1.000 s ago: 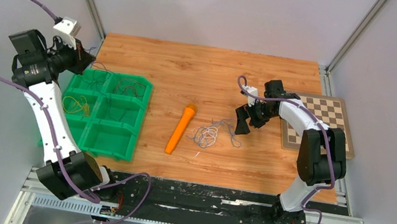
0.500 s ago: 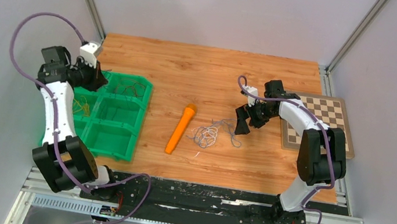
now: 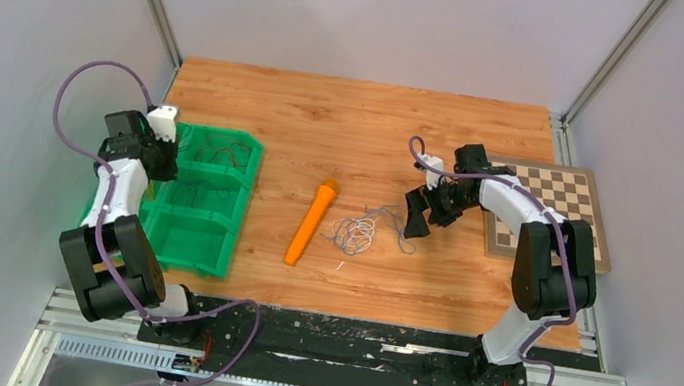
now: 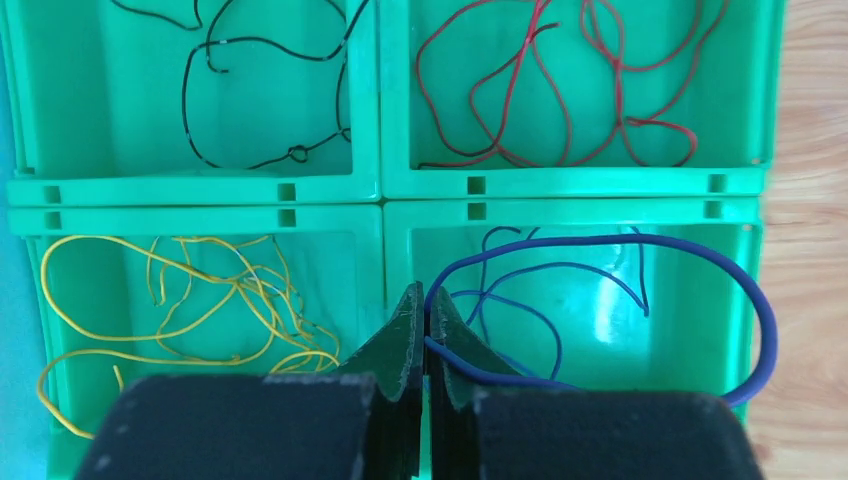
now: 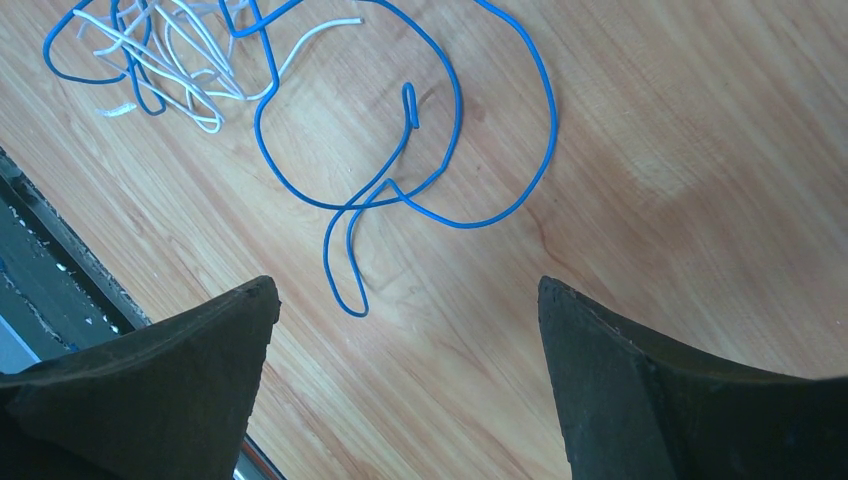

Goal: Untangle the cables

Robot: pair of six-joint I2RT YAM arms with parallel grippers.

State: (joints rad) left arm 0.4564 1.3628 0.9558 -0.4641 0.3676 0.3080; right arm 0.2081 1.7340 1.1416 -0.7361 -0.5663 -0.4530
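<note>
Over the tray point(image 4: 380, 190), left pincer point(image 4: 428, 320) grips a part-hidden blue cable point(image 4: 600, 238); right pincer point(image 5: 405, 287) wide.

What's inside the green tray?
One per compartment: black wire, red wire, yellow wire, blue wire. The left gripper, shut on the blue wire, covers the left part of the tray.

Left arm point(image 3: 115, 197) folded, jaws shut (on a blue cable point(image 4: 600, 238)); right arm point(image 3: 514, 199) reaching inward, jaws wide.

The top view looks down from high behind the near edge over the whole table point(image 3: 348, 118). The left wrist camera faces close down into the green tray point(image 4: 380, 195), the right wrist close down on the cables point(image 5: 150, 50); both show in the top view
</note>
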